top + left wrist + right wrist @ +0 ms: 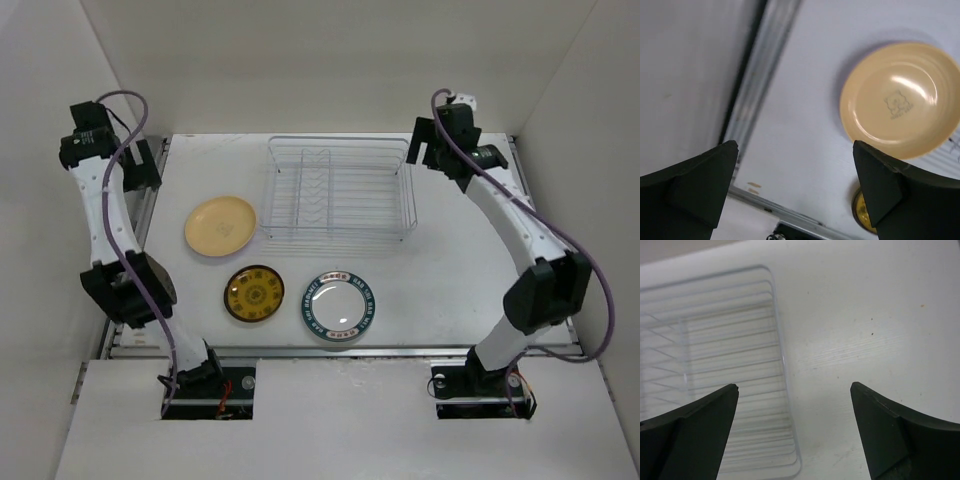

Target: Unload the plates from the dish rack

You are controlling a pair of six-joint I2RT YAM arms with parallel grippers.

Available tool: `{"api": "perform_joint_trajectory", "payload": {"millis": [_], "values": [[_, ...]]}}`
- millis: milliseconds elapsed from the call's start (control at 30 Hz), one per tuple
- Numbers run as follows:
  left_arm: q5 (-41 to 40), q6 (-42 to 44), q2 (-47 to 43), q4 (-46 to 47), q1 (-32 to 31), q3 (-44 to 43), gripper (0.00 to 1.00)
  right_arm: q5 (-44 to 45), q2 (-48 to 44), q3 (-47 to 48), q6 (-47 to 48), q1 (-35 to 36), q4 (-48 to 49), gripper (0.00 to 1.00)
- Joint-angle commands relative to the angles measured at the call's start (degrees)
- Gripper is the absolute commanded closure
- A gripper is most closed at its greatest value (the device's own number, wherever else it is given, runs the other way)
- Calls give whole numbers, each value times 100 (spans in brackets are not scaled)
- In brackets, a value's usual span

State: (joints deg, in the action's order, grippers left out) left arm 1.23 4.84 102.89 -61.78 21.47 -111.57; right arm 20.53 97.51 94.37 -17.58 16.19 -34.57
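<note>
The white desk carries everything. At its far middle stands the dish rack, a silver wire basket with upright prongs. The top view shows bare wire in every slot, and the right wrist view, looking down on one end of it, shows no plate there either.

Three plates lie flat on the desk, all outside the rack. The white teal-rimmed plate is near of the rack, toward the middle. The tan-yellow plate lies just beside the rack's near left corner. The small dark-rimmed plate with an orange-yellow centre sits near of the tan one and just left of the teal-rimmed one, close to it but not clearly touching. In the left wrist view a thin lilac tint runs along the tan plate's edge; whether that is a second plate underneath or only shadow cannot be told.

The left tool hangs above the far left of the desk, fingers spread wide with nothing between them. The right tool hangs by the rack's right end, likewise spread and empty.

By this layout the unloading looks finished: nothing visible remains in the rack.
</note>
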Motion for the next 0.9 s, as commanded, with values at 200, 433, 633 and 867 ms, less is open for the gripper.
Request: {"api": "perform_joint_trajectory", "payload": {"millis": [200, 433, 633, 867], "values": [[-3820, -169, -1587, 411, 23, -339, 0, 1373, -1752, 179, -939, -10, -1490, 0], [-3684, 404, -2501, 412, 23, 249, 0, 1946, -2912, -49, -1160, -10, -2221, 0], [-3288, 272, -2993, 299, 23, 583, 0, 1445, -3694, -155, -1160, -10, -2221, 0], [-2945, 219, -3179, 236, 23, 707, 0, 996, -4240, -410, -1107, -10, -2116, 0]]}}
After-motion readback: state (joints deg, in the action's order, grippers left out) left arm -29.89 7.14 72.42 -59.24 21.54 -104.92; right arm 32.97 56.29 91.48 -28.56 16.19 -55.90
